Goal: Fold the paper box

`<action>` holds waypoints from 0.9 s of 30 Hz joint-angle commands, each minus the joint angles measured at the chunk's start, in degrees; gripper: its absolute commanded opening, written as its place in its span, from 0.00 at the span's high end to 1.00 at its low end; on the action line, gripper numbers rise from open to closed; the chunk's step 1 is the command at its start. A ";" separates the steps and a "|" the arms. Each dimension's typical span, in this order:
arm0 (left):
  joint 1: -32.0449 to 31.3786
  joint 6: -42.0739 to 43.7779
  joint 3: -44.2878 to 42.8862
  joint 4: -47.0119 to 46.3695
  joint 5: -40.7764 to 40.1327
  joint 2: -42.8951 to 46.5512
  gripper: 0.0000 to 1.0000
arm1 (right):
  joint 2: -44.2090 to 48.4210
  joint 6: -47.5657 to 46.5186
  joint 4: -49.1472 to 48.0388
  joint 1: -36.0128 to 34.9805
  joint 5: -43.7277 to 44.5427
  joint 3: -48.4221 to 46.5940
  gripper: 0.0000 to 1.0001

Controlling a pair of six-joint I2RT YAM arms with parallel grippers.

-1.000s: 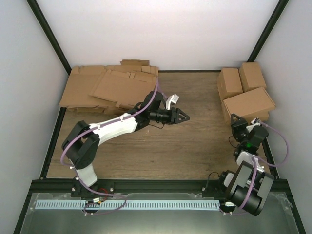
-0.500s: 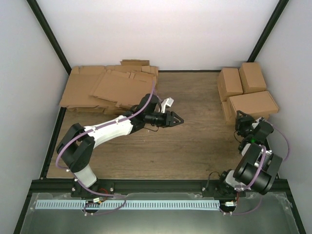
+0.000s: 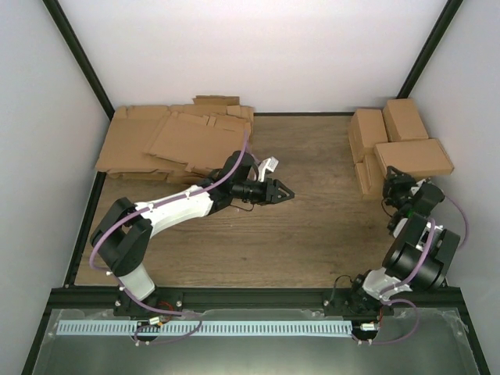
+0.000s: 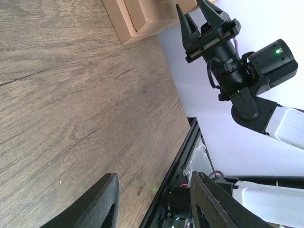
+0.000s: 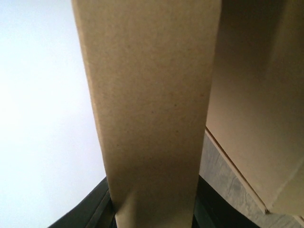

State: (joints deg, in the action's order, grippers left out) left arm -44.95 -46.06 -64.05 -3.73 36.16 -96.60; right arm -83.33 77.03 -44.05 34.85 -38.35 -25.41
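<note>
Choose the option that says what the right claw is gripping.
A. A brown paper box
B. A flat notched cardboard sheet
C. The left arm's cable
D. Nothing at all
A: in the right wrist view the paper box fills the gap between the fingers of the right claw, while the left claw hangs open over the table.

The worktop is a brown wood-grain surface bordered by a black frame. A loose pile of flat cardboard sheets with notched edges lies in the far-left corner and reaches the far and left edges. A group of closed brown boxes stands in the far-right corner. The paper box lies at the near side of that group, partly over a lower box; contact between it and the worktop cannot be determined.
</note>
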 commanded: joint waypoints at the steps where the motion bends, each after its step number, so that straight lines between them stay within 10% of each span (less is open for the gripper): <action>1: 0.36 0.61 -1.61 -0.93 0.53 -1.02 0.56 | -2.61 1.35 -1.38 -0.15 1.20 -3.51 0.68; 9: 0.47 0.42 -2.04 -0.35 0.33 -1.38 0.56 | -6.40 3.32 -2.05 -2.47 3.01 -5.49 0.63; 15: 0.47 0.54 -2.70 0.45 0.07 -1.41 0.56 | -2.27 0.87 5.69 -3.16 5.34 -5.60 0.15; 27: 0.42 0.38 -1.69 -0.05 0.41 -0.85 0.55 | 9.71 -8.66 33.75 -3.03 11.43 -6.94 0.00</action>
State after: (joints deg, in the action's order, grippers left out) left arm -44.86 -46.22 -65.36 -3.31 36.23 -97.34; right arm -76.07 72.31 -20.32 32.05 -29.87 -30.26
